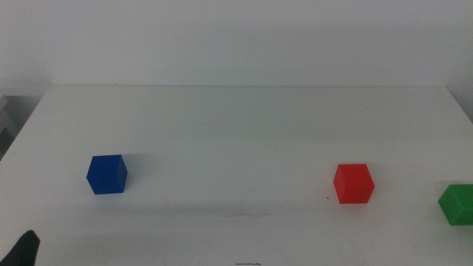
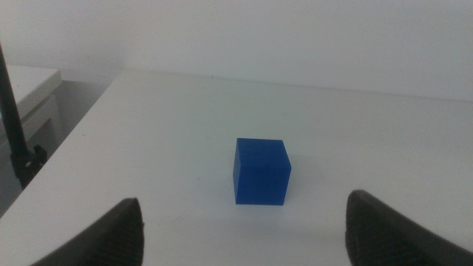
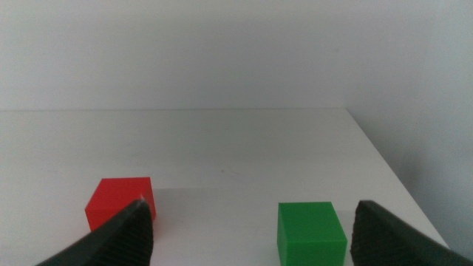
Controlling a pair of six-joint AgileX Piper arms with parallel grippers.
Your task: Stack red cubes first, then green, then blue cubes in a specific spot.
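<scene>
Nothing's stacked yet: the three cubes sit well apart on the white counter. The blue cube is left, the red cube right, the green cube at the far-right edge. The left claw waits near, spread apart and empty, lined up on its cube; the right claw, part open and empty, is still moving.
</scene>
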